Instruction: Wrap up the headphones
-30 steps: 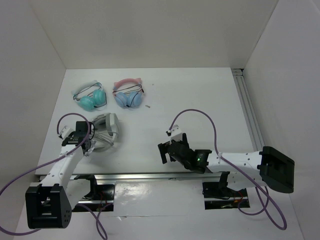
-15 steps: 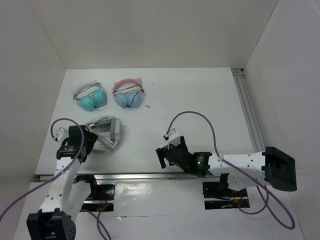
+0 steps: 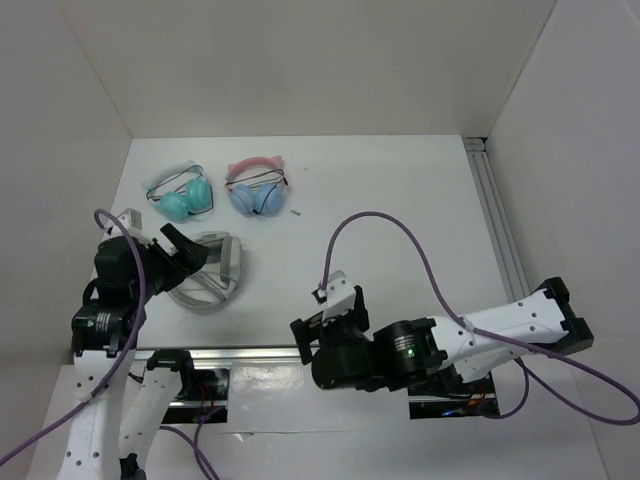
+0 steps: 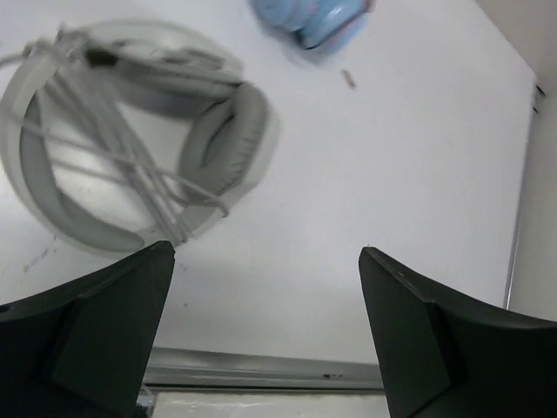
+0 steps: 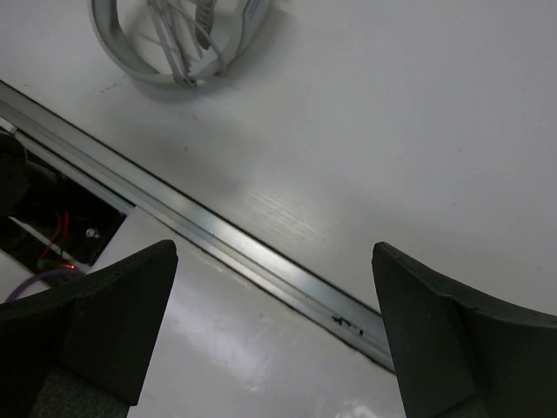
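Note:
The white-and-grey headphones (image 3: 205, 272) lie flat on the table at the front left, their thin grey cable (image 4: 130, 165) wound in several strands across the headband and ear cups. My left gripper (image 3: 183, 250) hangs above their left side, open and holding nothing; in the left wrist view the headphones (image 4: 130, 139) lie up and left of the gripper (image 4: 265, 252). My right gripper (image 3: 322, 322) is open and empty over the table's front edge, well to the right of them. The right wrist view catches the headphones (image 5: 174, 43) at its top edge, far from that gripper (image 5: 274, 252).
A teal pair (image 3: 180, 198) and a pink-and-blue cat-ear pair (image 3: 257, 190) lie at the back left. A small metal bit (image 3: 296, 212) lies just right of them. An aluminium rail (image 3: 250, 352) runs along the front edge, another rail (image 3: 495, 210) along the right side.
My left gripper has opened and lifted up and back from the headphones, which stay on the table. My right arm has drawn back toward the front edge, still open.

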Controlling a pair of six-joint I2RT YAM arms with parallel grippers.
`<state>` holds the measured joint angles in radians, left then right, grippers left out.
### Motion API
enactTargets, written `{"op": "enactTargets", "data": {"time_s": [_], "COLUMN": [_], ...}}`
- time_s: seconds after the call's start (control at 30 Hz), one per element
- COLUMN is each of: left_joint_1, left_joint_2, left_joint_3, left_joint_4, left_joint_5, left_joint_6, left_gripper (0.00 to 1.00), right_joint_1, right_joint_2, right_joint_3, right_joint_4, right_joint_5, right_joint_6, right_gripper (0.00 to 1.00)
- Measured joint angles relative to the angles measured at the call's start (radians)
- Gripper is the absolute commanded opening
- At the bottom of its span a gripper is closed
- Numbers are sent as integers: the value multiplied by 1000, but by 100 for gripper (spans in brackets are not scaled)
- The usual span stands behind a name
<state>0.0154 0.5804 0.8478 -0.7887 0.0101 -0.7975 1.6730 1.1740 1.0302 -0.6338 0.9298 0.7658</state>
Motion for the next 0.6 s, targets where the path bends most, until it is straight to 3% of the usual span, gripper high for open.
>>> {"op": "enactTargets", "data": {"time_s": [0.17,0.3,0.43,0.6], "left_joint_1": [-6,-42,-47,-47], "left_joint_2": [-46,-150,-245,-255], "left_joint_3": [211,311,301,233], "left_joint_4": [-79,-140,-183,-230], "left_joint_5": [80,61,40,36], "left_joint_6": [212,293,323,334], "left_gripper": [100,100,100,100], "right_joint_1": [169,186,257,332], "right_joint_2": [183,232,224,122], "right_joint_3": [346,417,417,367], "right_joint_4": [-384,-500,-520,-365], "right_joint_5": [145,200,270,317], "right_joint_6": [215,280,283,152], "right_gripper": [100,100,100,100]}}
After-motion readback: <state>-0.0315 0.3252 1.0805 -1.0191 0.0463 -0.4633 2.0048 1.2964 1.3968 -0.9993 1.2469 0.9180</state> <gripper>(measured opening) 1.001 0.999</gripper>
